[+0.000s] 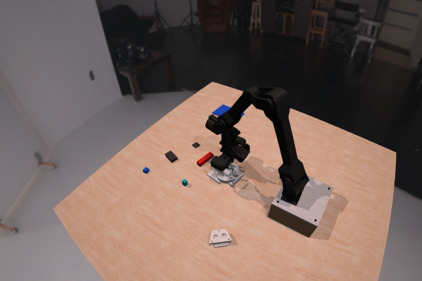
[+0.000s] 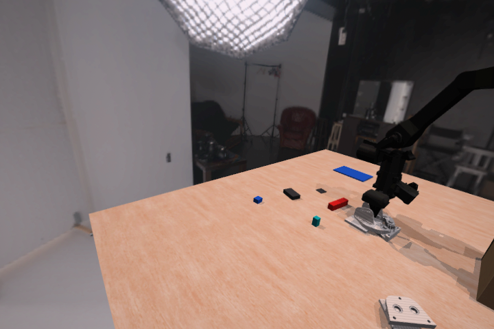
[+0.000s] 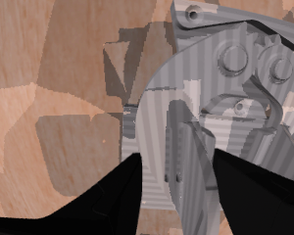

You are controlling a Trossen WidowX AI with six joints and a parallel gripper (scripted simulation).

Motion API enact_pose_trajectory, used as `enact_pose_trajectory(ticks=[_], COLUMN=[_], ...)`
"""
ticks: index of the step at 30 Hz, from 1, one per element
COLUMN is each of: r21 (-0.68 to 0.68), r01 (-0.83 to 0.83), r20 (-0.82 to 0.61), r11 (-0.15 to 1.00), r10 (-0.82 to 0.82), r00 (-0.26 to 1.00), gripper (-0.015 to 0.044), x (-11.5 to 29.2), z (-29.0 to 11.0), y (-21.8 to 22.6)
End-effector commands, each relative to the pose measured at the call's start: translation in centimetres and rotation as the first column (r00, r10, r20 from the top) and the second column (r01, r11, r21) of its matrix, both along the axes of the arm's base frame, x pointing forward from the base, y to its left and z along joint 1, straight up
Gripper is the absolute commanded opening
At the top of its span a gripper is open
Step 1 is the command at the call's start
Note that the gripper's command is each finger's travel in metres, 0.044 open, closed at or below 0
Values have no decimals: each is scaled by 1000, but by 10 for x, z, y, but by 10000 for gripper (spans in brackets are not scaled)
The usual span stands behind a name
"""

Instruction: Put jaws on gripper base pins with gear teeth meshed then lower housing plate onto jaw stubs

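My gripper (image 1: pixel 229 164) (image 2: pixel 377 212) (image 3: pixel 174 159) is pointing down over the grey gripper base (image 1: pixel 213 176) (image 2: pixel 355 226) (image 3: pixel 206 9), shut on the upright part of one grey jaw (image 2: pixel 362 216) (image 3: pixel 154 127). This jaw has a wide curved edge and lies over the base. The other jaw (image 3: pixel 290 153) is beside it, at the right in the wrist view. The round stubs stand side by side and the toothed ends are close together; whether the teeth mesh cannot be told. The pale housing plate (image 1: pixel 219 236) (image 2: pixel 407 312), with two round holes, lies apart near the front.
A red block (image 1: pixel 204 158) (image 2: pixel 337 203) lies close beside the base. A teal block (image 1: pixel 184 182) (image 2: pixel 315 221), a blue cube (image 1: pixel 145 170) (image 2: pixel 257 199), a black box (image 1: pixel 171 156) (image 2: pixel 291 193) and a thin black tile (image 1: pixel 196 144) (image 2: pixel 321 190) lie farther off. A blue sheet (image 1: pixel 222 110) (image 2: pixel 353 173) is at the back.
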State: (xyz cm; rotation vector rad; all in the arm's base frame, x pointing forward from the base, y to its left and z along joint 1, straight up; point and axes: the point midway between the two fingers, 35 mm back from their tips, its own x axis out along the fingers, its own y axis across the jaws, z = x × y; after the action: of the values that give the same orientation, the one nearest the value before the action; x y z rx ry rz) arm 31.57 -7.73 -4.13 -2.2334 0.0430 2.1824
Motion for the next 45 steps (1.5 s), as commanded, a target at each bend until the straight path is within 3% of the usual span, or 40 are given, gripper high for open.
enact_pose_trajectory(ticks=[1,45], r21=[0,0], r01=[-5,-5], r20=[3,3], r11=[1000,1000], r10=[5,5], r00=[1000,1000], gripper=[134,134], x=[1,1], z=[-2,-8], y=[0,0])
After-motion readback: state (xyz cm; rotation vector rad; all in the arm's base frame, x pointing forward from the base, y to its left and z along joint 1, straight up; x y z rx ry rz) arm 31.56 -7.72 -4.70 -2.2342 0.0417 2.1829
